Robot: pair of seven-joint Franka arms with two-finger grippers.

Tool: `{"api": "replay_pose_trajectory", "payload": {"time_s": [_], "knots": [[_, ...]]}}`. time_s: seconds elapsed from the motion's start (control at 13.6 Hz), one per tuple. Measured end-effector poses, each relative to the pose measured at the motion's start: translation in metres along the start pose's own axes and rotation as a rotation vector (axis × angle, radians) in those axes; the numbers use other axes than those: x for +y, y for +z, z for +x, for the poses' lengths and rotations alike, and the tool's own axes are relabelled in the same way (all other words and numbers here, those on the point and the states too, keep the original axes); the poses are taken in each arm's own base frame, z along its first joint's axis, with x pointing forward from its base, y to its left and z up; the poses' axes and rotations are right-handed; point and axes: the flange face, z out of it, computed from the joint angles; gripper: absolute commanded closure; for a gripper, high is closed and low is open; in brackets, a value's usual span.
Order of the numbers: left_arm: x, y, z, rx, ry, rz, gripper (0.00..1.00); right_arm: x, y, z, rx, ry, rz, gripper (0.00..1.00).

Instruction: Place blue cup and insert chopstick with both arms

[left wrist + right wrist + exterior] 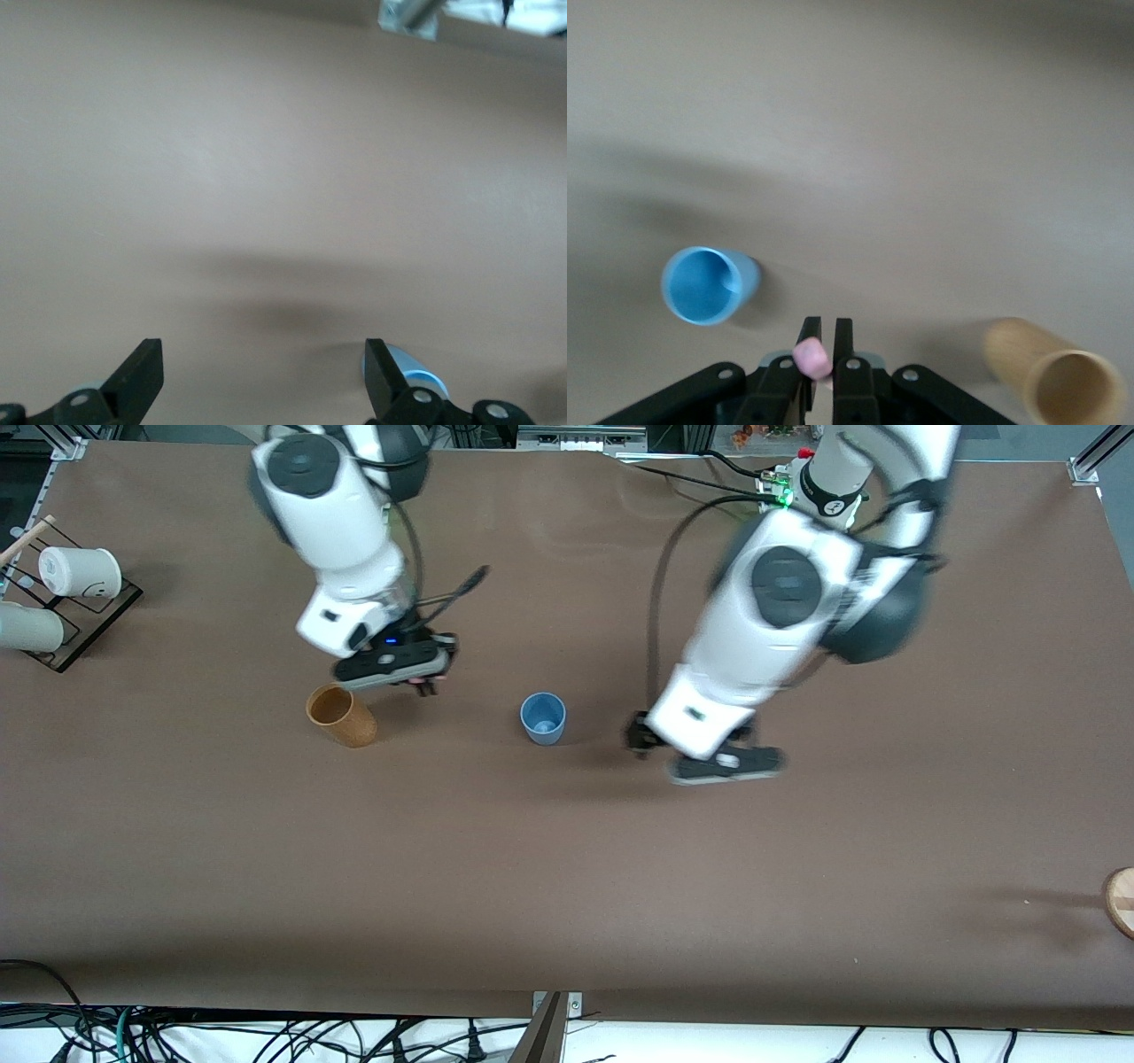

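Brown table (567,886), blue cup (542,717) upright mid-table: placed. Left end effector (687,753) spread wide, empty, beside cup. Right end effector (416,677) clamped on pink chopstick (810,359), above table near orange cup (341,715). Insertion pending.

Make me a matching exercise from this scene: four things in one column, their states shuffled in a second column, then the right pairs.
Things:
1. blue cup
2. chopstick
3. left gripper
4. orange-brown cup

States:
A. jaws wide open, nothing between them
B. clamped in the right gripper's shut jaws
C. upright and empty, between the two grippers
D. upright, beside the right gripper, toward the right arm's end

Pairs: 1-C, 2-B, 3-A, 4-D
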Motion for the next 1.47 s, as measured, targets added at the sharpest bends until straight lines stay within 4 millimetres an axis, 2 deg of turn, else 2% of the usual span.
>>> {"api": "replay_pose_trajectory", "payload": {"time_s": [0.15, 0.22, 0.37, 0.44, 0.59, 0.74, 0.96, 1.18, 1.33, 1.47], "knots": [[-0.054, -0.039, 0.021, 0.004, -0.013, 0.001, 0.0, -0.046, 0.012, 0.007, 0.005, 0.044, 0.027, 1.0], [-0.087, -0.06, 0.029, -0.002, -0.043, 0.007, 0.0, -0.066, 0.019, 0.011, 0.009, 0.064, 0.028, 1.0], [-0.153, -0.101, 0.037, -0.021, -0.114, 0.018, 0.0, -0.094, 0.04, 0.012, 0.012, 0.098, 0.012, 1.0], [-0.183, -0.113, 0.035, -0.053, -0.136, 0.03, 0.0, -0.103, 0.05, 0.011, 0.018, 0.103, 0.003, 1.0], [-0.23, -0.12, 0.029, -0.109, -0.111, 0.042, 0.0, -0.112, 0.062, 0.009, 0.022, 0.104, -0.007, 1.0], [-0.267, -0.12, 0.031, -0.124, -0.021, 0.036, 0.0, -0.112, 0.069, 0.01, 0.025, 0.103, -0.005, 1.0], [-0.305, -0.121, 0.029, -0.146, 0.041, 0.028, 0.0, -0.112, 0.083, 0.012, 0.041, 0.085, -0.015, 1.0], [-0.308, -0.126, 0.013, -0.158, 0.052, 0.023, 0.0, -0.112, 0.091, 0.012, 0.041, 0.08, -0.018, 1.0], [-0.317, -0.137, 0.002, -0.179, 0.04, 0.021, 0.0, -0.114, 0.084, 0.014, 0.05, 0.082, -0.014, 1.0], [-0.321, -0.142, -0.005, -0.205, 0.056, 0.02, 0.0, -0.113, 0.067, 0.015, 0.042, 0.087, -0.03, 1.0]]}}
